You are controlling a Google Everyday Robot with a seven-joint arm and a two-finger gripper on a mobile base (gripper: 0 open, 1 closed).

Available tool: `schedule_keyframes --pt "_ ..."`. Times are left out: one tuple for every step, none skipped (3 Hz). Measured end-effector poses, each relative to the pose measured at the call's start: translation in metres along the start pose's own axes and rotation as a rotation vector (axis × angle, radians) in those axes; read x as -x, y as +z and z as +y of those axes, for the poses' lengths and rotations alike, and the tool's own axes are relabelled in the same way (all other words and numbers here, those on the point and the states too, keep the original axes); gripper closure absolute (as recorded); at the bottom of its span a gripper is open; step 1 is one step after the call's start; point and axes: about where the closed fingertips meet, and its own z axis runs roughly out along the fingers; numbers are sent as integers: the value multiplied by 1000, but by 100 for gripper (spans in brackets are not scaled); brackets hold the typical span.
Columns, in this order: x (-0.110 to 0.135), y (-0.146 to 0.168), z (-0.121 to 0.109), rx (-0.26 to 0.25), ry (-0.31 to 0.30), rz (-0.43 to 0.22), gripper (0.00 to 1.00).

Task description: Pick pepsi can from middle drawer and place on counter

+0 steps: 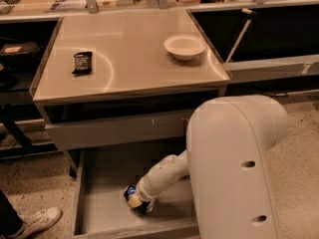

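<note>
The middle drawer is pulled out below the counter, with a bare grey floor and low walls. The pepsi can, blue, lies near the middle of the drawer floor. My gripper is down in the drawer right at the can, at the end of my white arm. The gripper covers only the middle of the can, so its blue ends show.
On the counter lie a black snack packet at the left and a white bowl at the right. A grey drawer front sits above the open drawer. My arm's large white housing fills the right foreground. A person's shoe stands lower left.
</note>
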Motion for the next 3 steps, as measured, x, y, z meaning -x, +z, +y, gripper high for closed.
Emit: schedule_keyframes --pt "9 -14 10 7 -11 -1 100" --pt "26 -46 21 0 -19 -2 100" --pt "47 -84 28 -9 -29 -24 100"
